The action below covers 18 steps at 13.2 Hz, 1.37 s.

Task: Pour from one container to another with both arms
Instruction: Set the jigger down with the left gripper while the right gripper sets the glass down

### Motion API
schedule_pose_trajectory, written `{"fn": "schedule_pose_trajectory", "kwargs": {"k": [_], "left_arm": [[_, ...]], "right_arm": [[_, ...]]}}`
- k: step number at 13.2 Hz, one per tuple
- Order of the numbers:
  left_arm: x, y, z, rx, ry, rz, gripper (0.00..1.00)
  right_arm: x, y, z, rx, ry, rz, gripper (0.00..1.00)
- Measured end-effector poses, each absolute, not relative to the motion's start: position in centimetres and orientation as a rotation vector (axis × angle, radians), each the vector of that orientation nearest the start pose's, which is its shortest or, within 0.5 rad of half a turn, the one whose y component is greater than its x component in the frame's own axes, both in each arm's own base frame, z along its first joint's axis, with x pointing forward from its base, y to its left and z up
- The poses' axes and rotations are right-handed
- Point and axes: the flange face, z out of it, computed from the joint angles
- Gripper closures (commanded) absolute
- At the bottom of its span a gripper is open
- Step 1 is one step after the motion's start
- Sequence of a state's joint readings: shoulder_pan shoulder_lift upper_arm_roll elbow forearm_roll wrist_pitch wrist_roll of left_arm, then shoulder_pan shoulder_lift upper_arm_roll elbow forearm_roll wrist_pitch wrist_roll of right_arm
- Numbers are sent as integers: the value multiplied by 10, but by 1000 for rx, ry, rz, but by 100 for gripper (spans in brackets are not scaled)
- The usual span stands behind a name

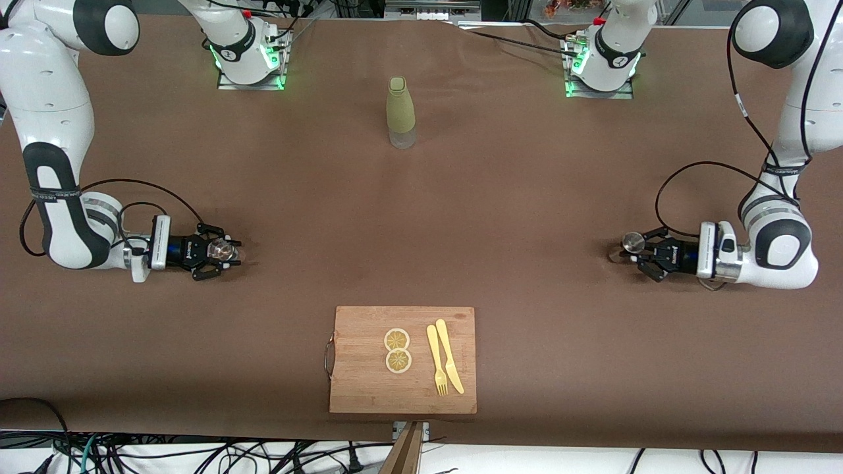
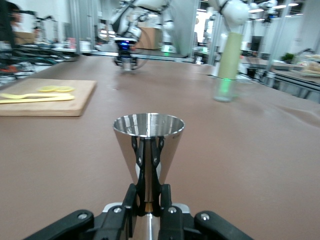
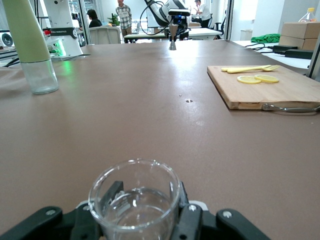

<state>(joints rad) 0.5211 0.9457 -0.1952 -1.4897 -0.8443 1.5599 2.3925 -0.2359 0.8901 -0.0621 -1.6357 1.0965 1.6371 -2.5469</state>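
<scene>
Two grippers sit low at the table's ends: the right gripper (image 1: 220, 253) has its fingers around a glass (image 1: 221, 249), and whether they press it I cannot tell. Between them stand a bottle (image 1: 400, 112) and, nearer the camera, a board (image 1: 403, 359). The left gripper (image 1: 642, 253) pinches a steel cup (image 1: 633, 242).

Very little lettering shows here, and almost none of it can be read. The black band on the right arm's forearm (image 1: 54, 193) carries a line of small white letters — too small to make out. A like band on the left arm's forearm (image 1: 784, 169) bears white letters as well, equally illegible. In the right wrist view the white robot base (image 3: 62, 30) wears a dark strip with pale print; it cannot be read with certainty. Each black pincer body has a tiny white mark — unreadable too. Nothing on the bench itself shows words, numbers or signs.
</scene>
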Motion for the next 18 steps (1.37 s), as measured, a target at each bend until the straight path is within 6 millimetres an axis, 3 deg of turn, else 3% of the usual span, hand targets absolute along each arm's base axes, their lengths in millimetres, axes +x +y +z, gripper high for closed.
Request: {"fn": "schedule_pose_trajectory", "kwargs": {"k": [5, 6, 8, 9, 10, 11, 15, 18], "left_arm": [[617, 143, 102, 1407, -1412, 915, 100], [616, 143, 100, 1409, -1410, 914, 100], [616, 145, 98, 1417, -1409, 912, 100], [615, 148, 97, 1423, -1407, 910, 84], [614, 151, 97, 1427, -1404, 912, 56], [614, 153, 97, 1429, -1404, 913, 1], [611, 169, 97, 1457, -1412, 915, 0], [618, 177, 109, 1477, -1436, 926, 0]], "right_arm": [[593, -97, 82, -1426, -1509, -889, 49], [592, -97, 79, -1426, -1506, -883, 45], [590, -97, 74, -1424, -1502, -876, 24], [589, -97, 73, -1424, -1501, -875, 0], [589, -97, 73, -1424, -1501, -875, 0], [589, -97, 73, -1424, -1502, -875, 0], [595, -120, 83, -1457, -1515, -876, 0], [598, -146, 93, -1491, -1518, -870, 0]]}}
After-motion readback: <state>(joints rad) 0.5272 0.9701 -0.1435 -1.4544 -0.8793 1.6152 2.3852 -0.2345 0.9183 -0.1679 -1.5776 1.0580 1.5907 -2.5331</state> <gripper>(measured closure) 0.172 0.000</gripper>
